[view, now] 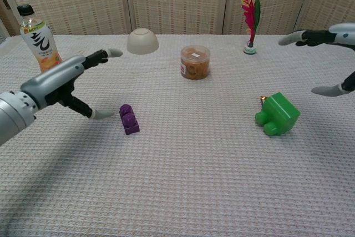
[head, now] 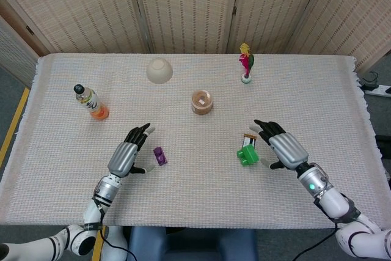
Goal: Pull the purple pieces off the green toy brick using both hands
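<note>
The green toy brick (head: 248, 154) (view: 277, 114) lies on the tablecloth at the right, studs toward me. A small brown and white piece (head: 249, 138) lies just behind it. One purple piece (head: 159, 156) (view: 129, 119) lies on the cloth at the left, apart from the brick. My left hand (head: 124, 156) (view: 58, 84) hovers left of the purple piece, fingers spread, holding nothing. My right hand (head: 285, 148) (view: 333, 54) hangs right of the green brick, fingers apart and empty.
A drink bottle (head: 90, 101) (view: 42, 44) stands at the far left. A cream bowl (head: 159, 70) lies upside down at the back. A small lidded tub (head: 201, 101) sits mid-table, and a feathered shuttlecock toy (head: 245, 63) stands at the back right.
</note>
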Robot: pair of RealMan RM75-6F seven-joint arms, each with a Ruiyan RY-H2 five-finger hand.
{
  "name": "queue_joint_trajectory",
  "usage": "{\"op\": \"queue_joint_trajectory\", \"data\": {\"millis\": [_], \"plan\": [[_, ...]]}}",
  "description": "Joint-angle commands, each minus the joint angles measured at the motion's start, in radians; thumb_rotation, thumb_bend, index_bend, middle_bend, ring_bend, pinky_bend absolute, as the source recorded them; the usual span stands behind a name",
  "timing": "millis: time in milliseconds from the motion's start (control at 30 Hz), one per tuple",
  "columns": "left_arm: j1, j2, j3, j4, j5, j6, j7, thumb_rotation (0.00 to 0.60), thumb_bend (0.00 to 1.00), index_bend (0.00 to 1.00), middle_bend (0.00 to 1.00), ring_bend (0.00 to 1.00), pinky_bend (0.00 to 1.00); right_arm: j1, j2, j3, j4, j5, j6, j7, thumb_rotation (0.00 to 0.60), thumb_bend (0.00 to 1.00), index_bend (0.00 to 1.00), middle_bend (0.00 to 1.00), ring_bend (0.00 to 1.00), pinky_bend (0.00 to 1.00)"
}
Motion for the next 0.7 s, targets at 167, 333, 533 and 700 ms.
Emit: {"op": "queue_joint_trajectory", "data": {"millis": [167,333,533,700], "plan": [[0.156,0.188,0.158,-0.081,0.136,0.190,0.110,0.600,0.23,0.01,0.00,0.00,0.00,-0.268,-0.017,-0.080,0.008,-0.120,0.379,-0.232,0.600,0.37,0.00,0.00,0.00,0.00],[0.267,0.219,0.198,-0.076,0.085,0.260,0.330,0.600,0.23,0.01,0.00,0.00,0.00,-0.356,-0.045,-0.114,0.065,-0.176,0.486,-0.273,0.600,0.37,0.00,0.00,0.00,0.00],[0.336,0.282,0.262,-0.145,0.125,0.302,0.328,0.600,0.24,0.01,0.00,0.00,0.00,-0.403,-0.067,-0.130,0.119,-0.184,0.499,-0.212,0.600,0.37,0.00,0.00,0.00,0.00],[0.344,0.327,0.273,-0.207,0.129,0.277,0.377,0.600,0.24,0.01,0.00,0.00,0.00,-0.416,-0.050,-0.121,0.100,-0.192,0.503,-0.226,0.600,0.37,0.00,0.00,0.00,0.00]]}}
